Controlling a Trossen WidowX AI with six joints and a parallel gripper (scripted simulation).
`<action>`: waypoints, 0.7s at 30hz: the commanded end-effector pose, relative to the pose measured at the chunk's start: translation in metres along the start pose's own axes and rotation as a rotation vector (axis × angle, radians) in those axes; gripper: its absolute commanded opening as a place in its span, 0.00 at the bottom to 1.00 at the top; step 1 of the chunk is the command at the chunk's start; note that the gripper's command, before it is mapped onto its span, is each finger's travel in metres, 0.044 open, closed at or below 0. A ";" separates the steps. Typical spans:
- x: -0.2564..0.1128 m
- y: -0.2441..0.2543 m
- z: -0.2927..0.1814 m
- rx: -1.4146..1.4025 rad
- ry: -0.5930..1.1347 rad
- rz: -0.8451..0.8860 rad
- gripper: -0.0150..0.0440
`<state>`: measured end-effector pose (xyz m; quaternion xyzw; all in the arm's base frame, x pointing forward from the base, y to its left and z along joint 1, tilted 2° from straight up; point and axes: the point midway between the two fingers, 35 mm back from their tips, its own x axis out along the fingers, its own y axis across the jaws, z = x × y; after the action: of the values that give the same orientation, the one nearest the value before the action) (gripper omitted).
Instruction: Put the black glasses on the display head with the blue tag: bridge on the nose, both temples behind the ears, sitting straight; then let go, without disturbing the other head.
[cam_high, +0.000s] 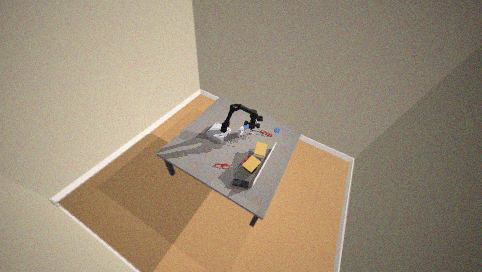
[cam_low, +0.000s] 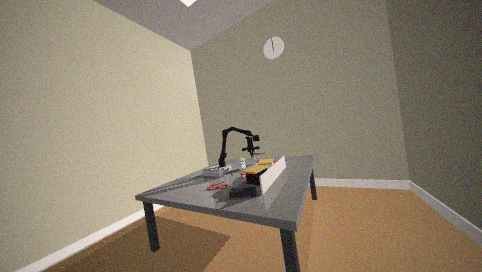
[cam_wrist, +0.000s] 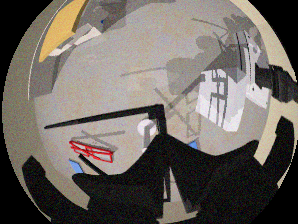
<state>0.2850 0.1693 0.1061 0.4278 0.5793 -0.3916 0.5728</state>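
Observation:
My gripper (cam_wrist: 161, 138) (cam_low: 252, 155) is shut on the black glasses (cam_wrist: 102, 117) and holds them above the table. In the wrist view one long temple reaches left from the fingers, and a shorter dark part shows lower left. A white display head (cam_high: 242, 131) (cam_low: 243, 163) stands near the arm's base. In the wrist view a rounded white shape (cam_wrist: 144, 126), probably a head, shows behind the glasses and is partly hidden by them. The second head and the blue tag cannot be made out clearly. The glasses are not seen touching a head.
Red glasses (cam_high: 266, 133) (cam_wrist: 91, 151) lie beyond the gripper; another red pair (cam_high: 222, 165) (cam_low: 218, 186) lies near the front edge. Blue flat pieces (cam_high: 277, 130) (cam_wrist: 194, 145) lie on the table. Yellow panels (cam_high: 251, 164) and a long white board (cam_low: 273, 175) stand to the right. A white tray (cam_wrist: 220, 102) is near the base.

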 end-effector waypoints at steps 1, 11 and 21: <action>-0.001 -0.002 0.011 -0.105 0.004 0.005 0.25; 0.016 -0.001 0.015 -0.143 0.003 0.005 0.25; 0.059 -0.002 0.015 -0.143 0.003 0.005 0.25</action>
<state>0.2905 0.1568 0.0567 0.3886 0.6036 -0.3480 0.6030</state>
